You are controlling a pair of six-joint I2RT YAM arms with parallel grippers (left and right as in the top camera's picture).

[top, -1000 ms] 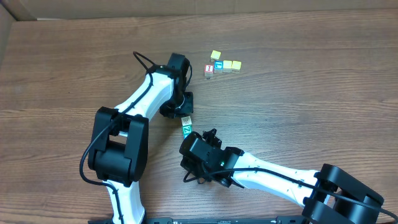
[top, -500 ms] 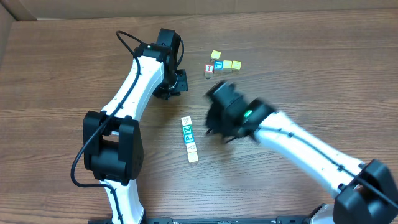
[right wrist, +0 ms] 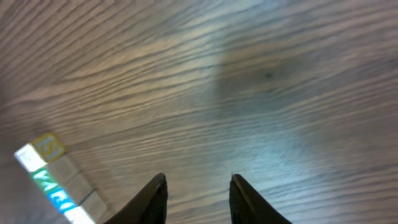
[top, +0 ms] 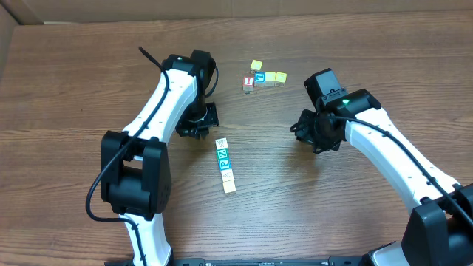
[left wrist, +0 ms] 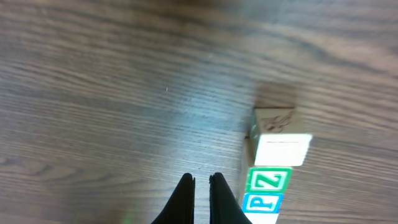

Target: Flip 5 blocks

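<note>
Two white-and-black arms over a brown wood-grain table (top: 74, 89).

- Left arm (top: 159, 111) reaches in from the near edge. The left gripper (left wrist: 200, 179) has its fingers pressed nearly together with only a thin slit between them, and it grips nothing. It hangs above bare wood, just beside the far end of the block row.
- Right arm (top: 392, 155) comes in from the right. The right gripper (right wrist: 198, 177) is parted to a moderate gap, empty, over bare table, well apart from the row.
- Five blocks (top: 225, 163) lie in one line mid-table, face to face, slanting slightly. From the far end: a whitish block (top: 220, 140), the green "Z" block (top: 222, 152), the blue "P" block (top: 225, 163), another whitish block (top: 227, 175) and a cream block (top: 230, 186).
- Farther back is a separate cluster: a red-letter cube (top: 249, 83), a blue-letter cube (top: 259, 77) and yellow cubes (top: 270, 77). Neither gripper is near it.
</note>
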